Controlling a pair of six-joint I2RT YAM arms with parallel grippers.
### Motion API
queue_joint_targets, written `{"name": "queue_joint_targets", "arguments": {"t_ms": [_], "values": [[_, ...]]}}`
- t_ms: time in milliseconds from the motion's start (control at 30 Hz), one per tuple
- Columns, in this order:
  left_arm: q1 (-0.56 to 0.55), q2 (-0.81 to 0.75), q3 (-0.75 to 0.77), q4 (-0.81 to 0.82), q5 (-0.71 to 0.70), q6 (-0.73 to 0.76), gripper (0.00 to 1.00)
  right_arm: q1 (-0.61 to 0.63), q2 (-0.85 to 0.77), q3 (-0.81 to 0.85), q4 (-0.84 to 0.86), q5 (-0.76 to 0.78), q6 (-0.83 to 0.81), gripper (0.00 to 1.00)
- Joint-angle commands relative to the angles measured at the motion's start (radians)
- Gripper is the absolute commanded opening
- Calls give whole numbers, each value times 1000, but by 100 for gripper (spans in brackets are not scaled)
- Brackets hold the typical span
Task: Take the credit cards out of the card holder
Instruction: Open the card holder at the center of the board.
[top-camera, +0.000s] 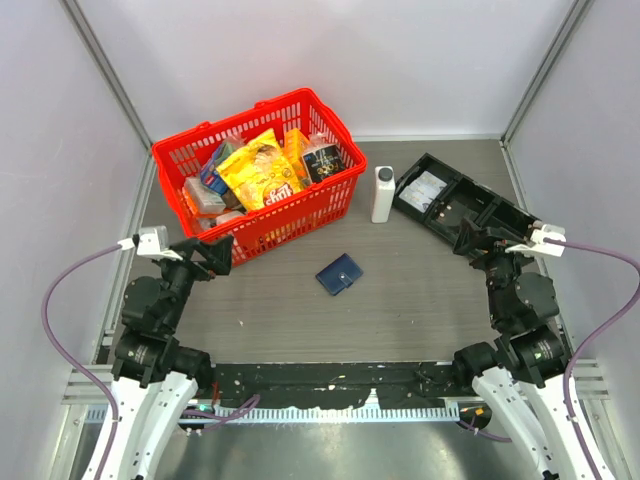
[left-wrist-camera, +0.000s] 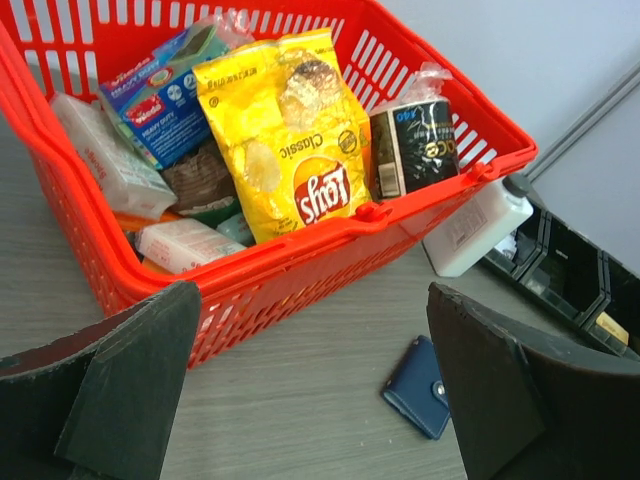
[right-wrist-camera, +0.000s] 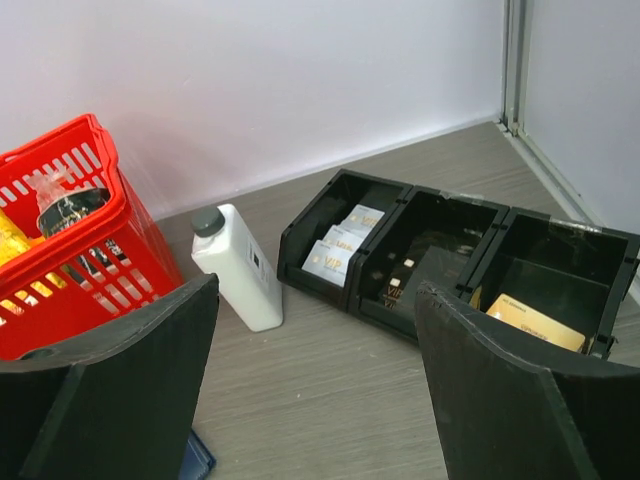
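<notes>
So the blue wallet (top-camera: 339, 274) was folded shut with its snap tab done up, lying flat on the table (top-camera: 420, 300) about mid-way between the two arms. It sat near the front corner of the red basket (top-camera: 300, 215), touching nothing. The left gripper (top-camera: 205, 255) hung beside the basket with its jaws spread wide, nothing in them. The right gripper (top-camera: 475, 238) was over by the black tray (top-camera: 500, 212), jaws also wide apart and empty. Both were well apart from the wallet. A white bottle (top-camera: 383, 193) stood upright between basket and tray. From the right wrist view, an orange-gold card (right-wrist-camera: 530, 322) lay in the tray's right-hand compartment.
</notes>
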Motion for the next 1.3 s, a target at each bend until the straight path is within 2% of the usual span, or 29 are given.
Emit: {"name": "queue_joint_targets", "arguments": {"t_ms": [0, 200, 233, 400, 500, 567, 600, 667, 800, 867, 1067, 1167, 1267], "values": [[5, 18, 74, -113, -9, -14, 100, -2, 26, 45, -29, -26, 32, 83], [5, 30, 121, -321, -3, -1, 100, -4, 69, 77, -95, -55, 103, 83], [5, 29, 118, -334, 6, -7, 100, -2, 83, 80, -106, -79, 117, 87], [5, 24, 101, -335, 184, -37, 100, -2, 193, 70, -129, -249, 134, 88], [5, 62, 104, -307, 265, -96, 100, -2, 345, 83, -167, -311, 223, 88], [5, 94, 103, -279, 333, -121, 100, -2, 445, 67, -137, -411, 253, 86], [5, 117, 103, -270, 361, -139, 100, 2, 509, 57, -94, -511, 293, 86], [5, 162, 101, -252, 414, -168, 99, 22, 590, 16, -17, -575, 347, 84], [-16, 251, 97, -215, 497, -231, 100, 148, 722, -39, 113, -538, 411, 82], [-67, 285, 98, -201, 467, -242, 100, 194, 773, -55, 173, -520, 454, 81], [-337, 397, 101, -154, 160, -285, 100, 266, 890, -118, 345, -457, 574, 72], [-450, 511, 124, -100, 56, -301, 100, 271, 933, -131, 396, -466, 595, 70], [-518, 660, 184, -62, -26, -265, 100, 271, 944, -151, 423, -475, 606, 64]]}}
